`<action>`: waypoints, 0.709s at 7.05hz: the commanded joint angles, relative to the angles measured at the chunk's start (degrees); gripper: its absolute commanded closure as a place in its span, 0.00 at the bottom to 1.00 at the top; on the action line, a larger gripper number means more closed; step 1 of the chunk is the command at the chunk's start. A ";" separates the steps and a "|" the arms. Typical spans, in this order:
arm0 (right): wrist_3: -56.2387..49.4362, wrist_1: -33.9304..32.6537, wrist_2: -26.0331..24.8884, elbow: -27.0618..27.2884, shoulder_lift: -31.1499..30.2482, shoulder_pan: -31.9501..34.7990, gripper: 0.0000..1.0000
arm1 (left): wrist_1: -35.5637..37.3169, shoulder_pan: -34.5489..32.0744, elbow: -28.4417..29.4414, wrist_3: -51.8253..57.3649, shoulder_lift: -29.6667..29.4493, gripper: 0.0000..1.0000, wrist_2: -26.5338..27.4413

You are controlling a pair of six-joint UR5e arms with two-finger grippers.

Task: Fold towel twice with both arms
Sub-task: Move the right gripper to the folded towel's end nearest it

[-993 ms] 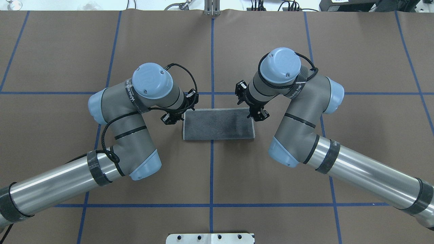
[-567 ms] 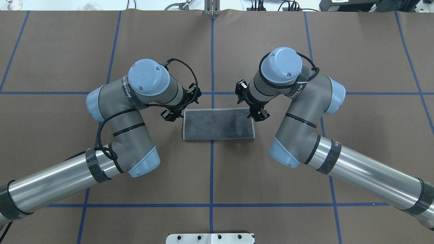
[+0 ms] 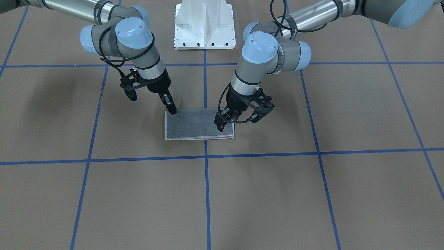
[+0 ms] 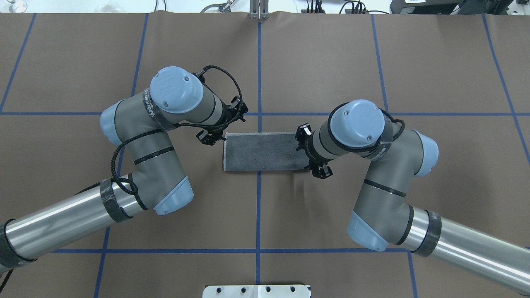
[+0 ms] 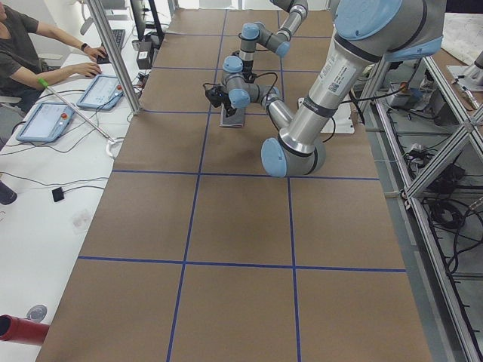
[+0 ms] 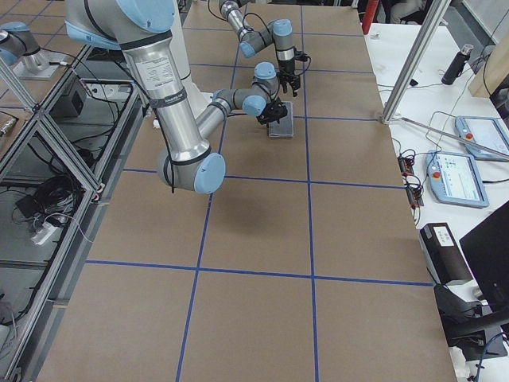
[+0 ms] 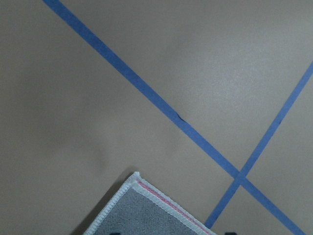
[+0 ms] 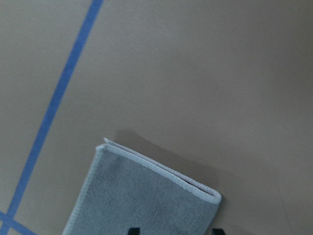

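Overhead view, read from left to right. The left arm (image 4: 136, 136) enters from the lower left. Its left gripper (image 3: 220, 127) points down at the towel's left short end, over the corner farther from the robot. In the left wrist view two dark tips stand apart at the lower edge, with that corner lying between and ahead of them and a pink line showing along its seam. The tips are above the cloth, not touching it.

At centre, the towel (image 4: 265, 151) lies flat on the brown table (image 4: 331, 62) as a folded rectangle. Its dark grey face is up and its edge is light grey, and it sits astride a blue tape line (image 4: 259, 74).

The right arm (image 4: 381, 186) enters from the lower right. Its right gripper (image 3: 172, 111) points down at the towel's right short end, by the corner nearer the robot. Its tips also stand apart in the right wrist view, with the short end just ahead of them. Neither gripper is closed on the cloth.
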 commanded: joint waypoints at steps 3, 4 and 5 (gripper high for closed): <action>6.83 -0.06 -3.74 -1.06 0.24 -2.38 0.53 | 0.10 0.04 -0.05 0.01 0.03 0.20 -0.02; 7.10 -0.06 -3.83 -1.68 0.59 -2.38 0.56 | 0.10 0.04 -0.05 0.01 0.03 0.20 -0.02; 7.02 -0.06 -4.61 -2.21 0.51 -2.38 0.57 | 0.10 0.04 0.04 0.10 0.03 0.20 -0.02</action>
